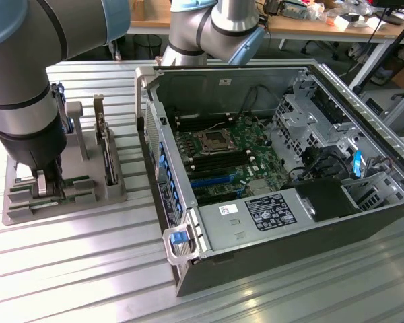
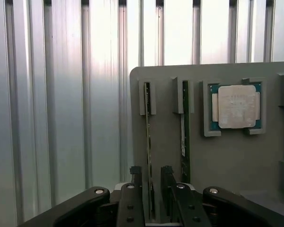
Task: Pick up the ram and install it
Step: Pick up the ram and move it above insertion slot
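arm (image 1: 23,81) fills the exterior view from 11 o'clock to 9 o'clock: fat grey link with blue caps, last section dropping straight down. elbow joint (image 1: 222,27) sits at 12 o'clock, bent back toward the base. gripper (image 1: 46,183) hangs at 9 o'clock, vertical, tips pointing down. on the wrist cam the gripper (image 2: 151,176) shows two dark fingers (image 2: 132,198) running parallel with a narrow gap between the tips. outer links (image 2: 80,208) splay to each side. jaws apart, not clamped.
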`<state>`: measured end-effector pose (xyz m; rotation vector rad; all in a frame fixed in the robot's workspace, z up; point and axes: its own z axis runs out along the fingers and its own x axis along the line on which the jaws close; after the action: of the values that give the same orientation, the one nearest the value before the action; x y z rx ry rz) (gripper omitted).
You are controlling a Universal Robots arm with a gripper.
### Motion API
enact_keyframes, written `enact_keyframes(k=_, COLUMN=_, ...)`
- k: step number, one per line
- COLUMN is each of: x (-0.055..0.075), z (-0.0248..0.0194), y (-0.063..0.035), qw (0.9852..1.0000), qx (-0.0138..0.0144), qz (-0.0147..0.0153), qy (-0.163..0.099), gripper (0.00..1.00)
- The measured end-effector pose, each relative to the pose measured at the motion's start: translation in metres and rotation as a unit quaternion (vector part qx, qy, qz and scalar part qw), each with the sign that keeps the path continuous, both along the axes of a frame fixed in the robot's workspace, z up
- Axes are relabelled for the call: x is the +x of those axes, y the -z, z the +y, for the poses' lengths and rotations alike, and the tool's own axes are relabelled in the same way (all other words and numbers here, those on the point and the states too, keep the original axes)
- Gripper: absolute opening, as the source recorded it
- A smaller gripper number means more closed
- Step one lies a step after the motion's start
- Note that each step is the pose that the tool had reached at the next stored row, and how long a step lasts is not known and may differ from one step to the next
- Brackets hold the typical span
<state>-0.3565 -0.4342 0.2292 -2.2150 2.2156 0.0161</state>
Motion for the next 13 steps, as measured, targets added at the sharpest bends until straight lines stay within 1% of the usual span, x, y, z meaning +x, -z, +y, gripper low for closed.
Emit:
enact_keyframes(k=5, x=-0.002, z=-0.0035, y=0.0045, qw=1.0000, qx=0.0000, qz=0.0000, qy=0.000, gripper=0.30)
enact_keyframes(k=8, x=-0.003, z=-0.0036, y=0.0073, qw=1.0000, qx=0.0000, qz=0.0000, qy=-0.001, gripper=0.30)
enact_keyframes(k=13, x=-0.006, z=-0.0030, y=0.0164, qw=1.0000, qx=0.0000, qz=0.0000, qy=-0.007, gripper=0.30)
